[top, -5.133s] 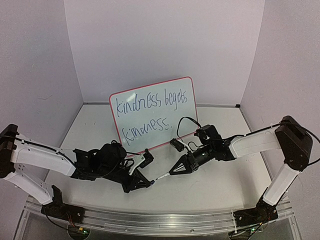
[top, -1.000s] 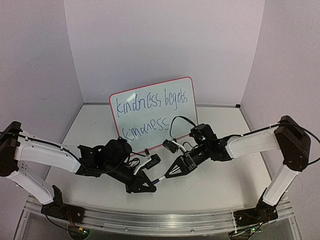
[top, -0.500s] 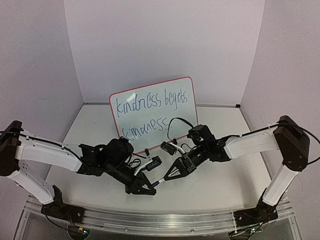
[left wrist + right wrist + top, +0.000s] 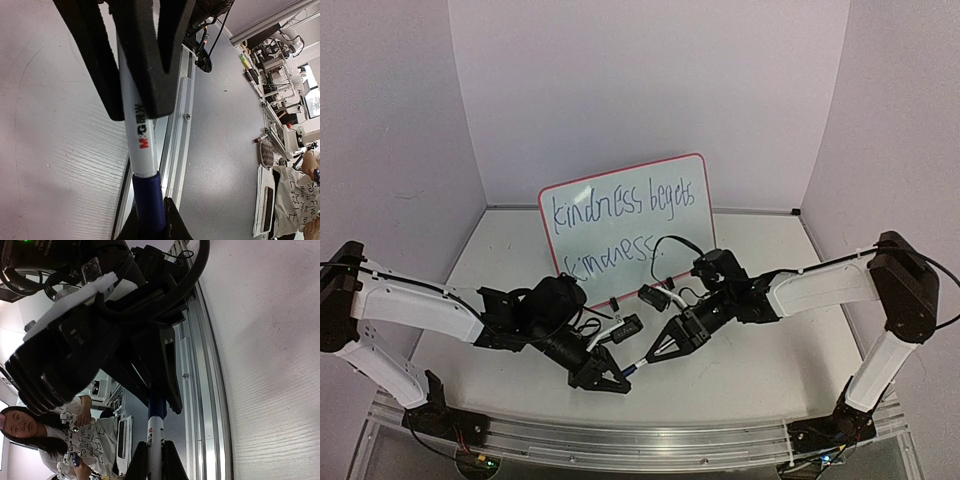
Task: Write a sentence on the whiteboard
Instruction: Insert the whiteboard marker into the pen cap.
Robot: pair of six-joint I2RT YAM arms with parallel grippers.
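Two claws, left claw [image 4: 619, 379] and right claw [image 4: 654, 354], both clamped on one marker pen [image 4: 637, 366], six o'clock of the whiteboard [image 4: 692, 245].

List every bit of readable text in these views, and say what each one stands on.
"kindness begets kindness": the handwritten blue sentence, in two lines on the whiteboard.
"M&G": red logo on the white barrel of the marker. The dark characters beside it are too blurred to read.
Handwriting on the T-shirt of the person in the background: only partly readable, including the word "Five".
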